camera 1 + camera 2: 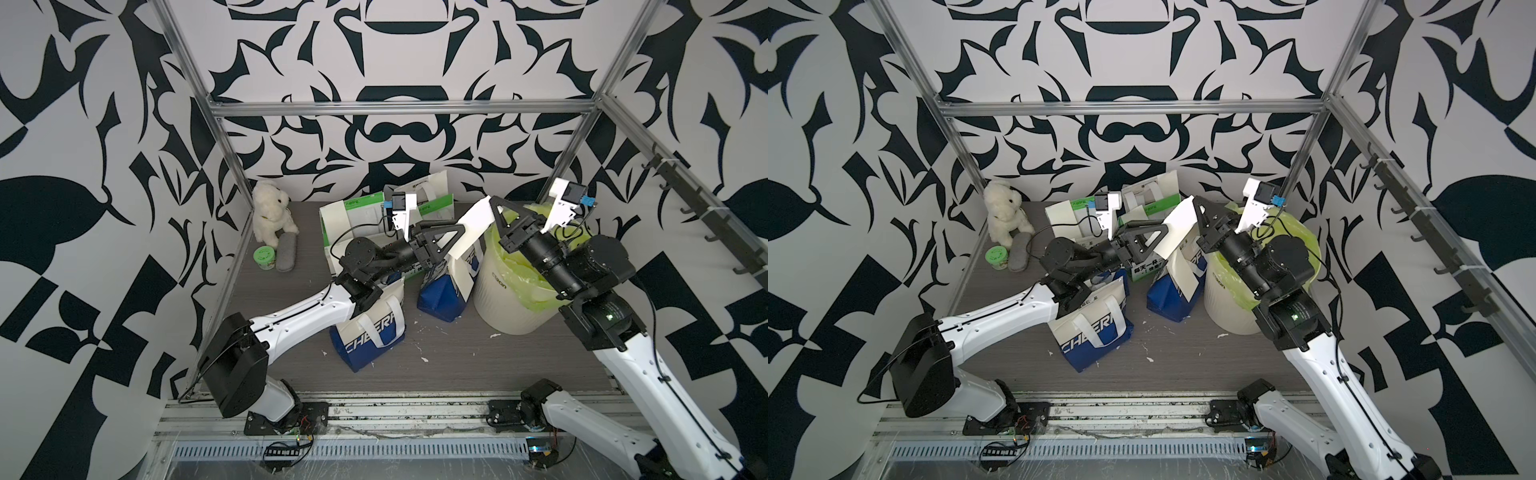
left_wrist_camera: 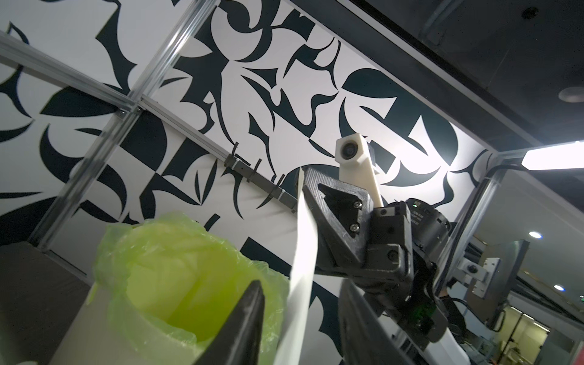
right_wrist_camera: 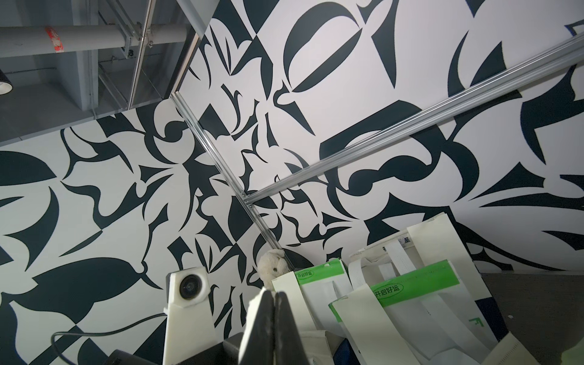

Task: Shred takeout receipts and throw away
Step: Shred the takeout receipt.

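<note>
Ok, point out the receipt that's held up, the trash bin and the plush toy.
receipt [image 1: 476,224]: in a top view, middle of the slip.
bin [image 1: 498,303]: in a top view, its white outer wall.
plush toy [image 1: 270,220]: in a top view, its body.

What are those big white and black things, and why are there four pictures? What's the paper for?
Those are two robot arms. Two pictures look down from above on the table. The other two come from small cameras riding on each arm's wrist. On the table are blue-and-white bags, green-and-white bags, a white bin with a green liner, a plush toy and a green tub. The right arm's fingers are pinched shut on one end of a receipt, held up near the bin. The left arm's fingers stand apart on either side of it. The job: tear receipts up and bin them.
</note>
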